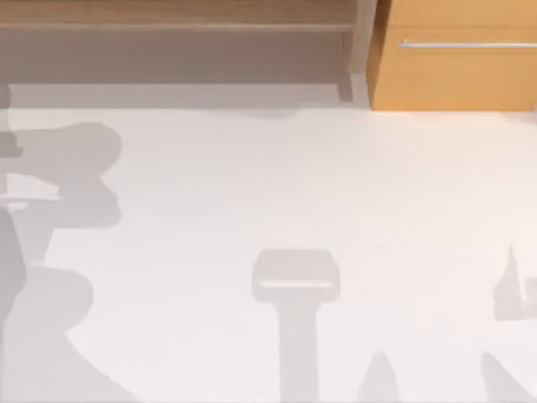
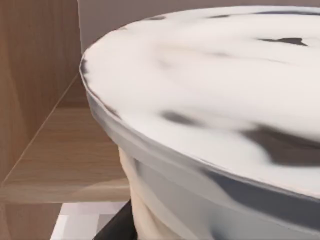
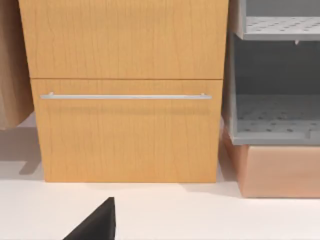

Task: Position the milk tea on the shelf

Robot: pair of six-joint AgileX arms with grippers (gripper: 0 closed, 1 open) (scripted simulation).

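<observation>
The milk tea (image 2: 210,100) is a cup with a white lid marked by dark patches and a pale side, seen very close in the left wrist view. A black finger (image 2: 118,228) of my left gripper lies against its side, so the gripper is shut on it. Behind the cup are the shelf's light wooden board (image 2: 70,160) and side wall (image 2: 35,75). From above, the shelf (image 1: 168,27) runs along the table's far edge, with a grey recess and a pale post (image 1: 362,50). A black part of my right gripper (image 3: 95,224) faces the cabinet.
An orange-wood cabinet (image 1: 453,80) with a thin silver handle (image 1: 466,44) stands at the far right, also in the right wrist view as the cabinet (image 3: 125,130). Beside it a grey perforated rack (image 3: 275,115) sits on a pale-brown box (image 3: 280,172). Arm shadows cross the white table (image 1: 277,185).
</observation>
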